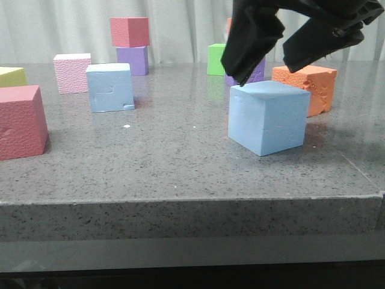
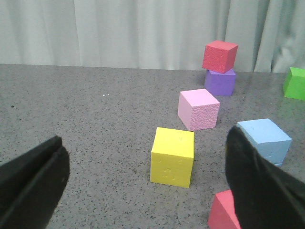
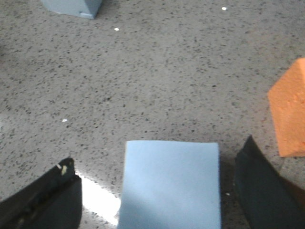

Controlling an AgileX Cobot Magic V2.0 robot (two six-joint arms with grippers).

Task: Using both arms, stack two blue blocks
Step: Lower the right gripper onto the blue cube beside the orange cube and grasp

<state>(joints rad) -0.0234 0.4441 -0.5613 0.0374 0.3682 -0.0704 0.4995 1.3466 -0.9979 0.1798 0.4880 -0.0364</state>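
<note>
So far, the two blue blocks are not stacked. Your right gripper (image 1: 274, 72) hovers with its fingers (image 3: 45, 200) spread wide, straddling the near blue block (image 1: 267, 117) from above; one fingertip sits just at the block's top corner, but nothing is pinched. Beyond those fingers, the grooved blue block (image 1: 110, 87) stands apart on the desk (image 1: 180, 156), well off to their left. Your left gripper (image 2: 147, 186) is also spread and empty, with a yellow cube (image 2: 172, 156) ahead between its fingers. Left to do, by my judgement: grasp, lift, carry, and place one block atop the other.
</note>
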